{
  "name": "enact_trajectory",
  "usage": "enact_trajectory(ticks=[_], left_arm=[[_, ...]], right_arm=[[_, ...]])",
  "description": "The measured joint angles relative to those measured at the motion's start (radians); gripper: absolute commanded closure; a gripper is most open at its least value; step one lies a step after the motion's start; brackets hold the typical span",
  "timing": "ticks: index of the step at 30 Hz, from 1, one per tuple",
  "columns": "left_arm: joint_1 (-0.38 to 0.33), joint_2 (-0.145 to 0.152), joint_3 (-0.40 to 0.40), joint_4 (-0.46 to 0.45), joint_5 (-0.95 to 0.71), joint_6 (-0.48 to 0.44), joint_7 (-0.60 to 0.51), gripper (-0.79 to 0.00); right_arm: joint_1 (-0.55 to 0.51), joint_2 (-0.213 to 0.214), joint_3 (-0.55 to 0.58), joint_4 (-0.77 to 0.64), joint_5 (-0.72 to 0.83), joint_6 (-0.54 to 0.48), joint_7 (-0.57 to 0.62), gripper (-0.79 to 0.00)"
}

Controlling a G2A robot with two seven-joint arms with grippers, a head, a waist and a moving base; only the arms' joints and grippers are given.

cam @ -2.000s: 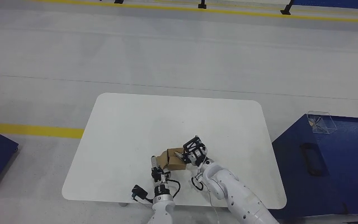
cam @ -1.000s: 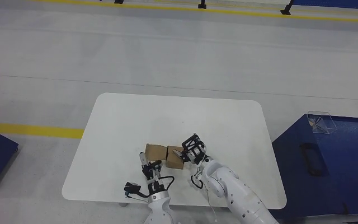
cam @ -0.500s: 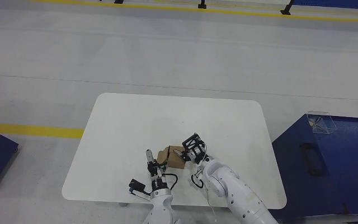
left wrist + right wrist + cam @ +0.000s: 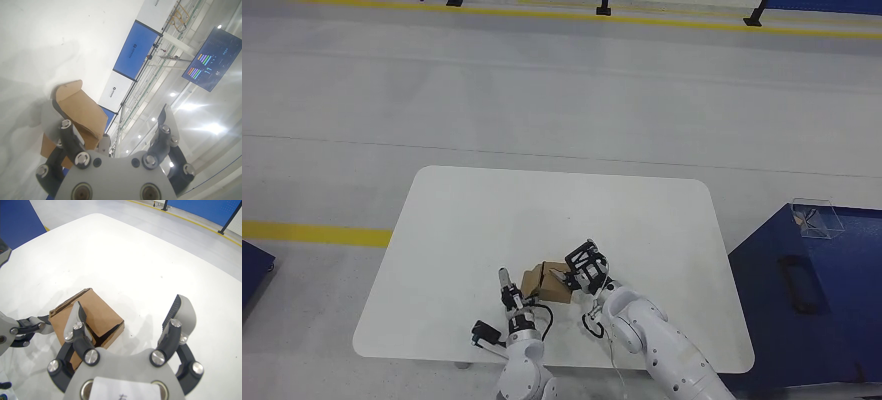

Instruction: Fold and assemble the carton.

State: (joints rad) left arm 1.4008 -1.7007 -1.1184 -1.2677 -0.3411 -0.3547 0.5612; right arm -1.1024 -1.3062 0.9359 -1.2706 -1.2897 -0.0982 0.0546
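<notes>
A small brown carton (image 4: 548, 282) lies on its side near the front of the white table (image 4: 542, 205). My left gripper (image 4: 514, 288) is at its left end, open, with one finger (image 4: 49, 111) pressed against the end flap of the carton (image 4: 79, 106). My right gripper (image 4: 582, 266) stands at the carton's right end, also open. One of its fingers (image 4: 76, 313) rests on top of the carton (image 4: 102, 313), while the other (image 4: 182, 309) hangs over bare table. The left gripper's fingertip (image 4: 42, 323) touches the carton's left end, where flap edges gape slightly.
A blue cabinet (image 4: 812, 290) stands off the table's right side with a clear plastic box (image 4: 814, 215) on it. The table's far half and left side are bare white surface (image 4: 132, 256).
The carton's left end flap, spread out flat a second ago, is now folded up against the box. My left gripper moved in towards that end. The right gripper barely moved.
</notes>
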Motion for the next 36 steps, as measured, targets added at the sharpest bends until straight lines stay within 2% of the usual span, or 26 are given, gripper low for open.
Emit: enact_trajectory(ticks=[7, 14, 17, 31, 36], left_arm=[[-0.02, -0.007, -0.013, 0.045, -0.017, -0.028, -0.005, -0.785], [0.0, -0.009, -0.029, 0.03, 0.047, -0.176, 0.014, -0.785], [0.009, -0.01, -0.033, 0.014, 0.075, -0.201, 0.023, -0.785], [0.041, 0.0, 0.015, -0.026, 0.201, -0.262, -0.04, -0.785], [0.035, 0.002, 0.043, -0.018, 0.215, -0.242, -0.033, -0.785]], right_arm=[[-0.009, -0.004, 0.004, -0.007, -0.01, 0.001, 0.007, -0.785], [-0.019, -0.007, 0.006, -0.016, -0.021, -0.004, 0.01, -0.785], [-0.024, -0.008, 0.007, -0.019, -0.029, -0.01, 0.012, -0.785], [-0.054, -0.006, 0.041, -0.047, -0.041, -0.025, 0.004, -0.785], [-0.07, 0.002, 0.099, -0.072, -0.041, 0.016, -0.008, -0.785]])
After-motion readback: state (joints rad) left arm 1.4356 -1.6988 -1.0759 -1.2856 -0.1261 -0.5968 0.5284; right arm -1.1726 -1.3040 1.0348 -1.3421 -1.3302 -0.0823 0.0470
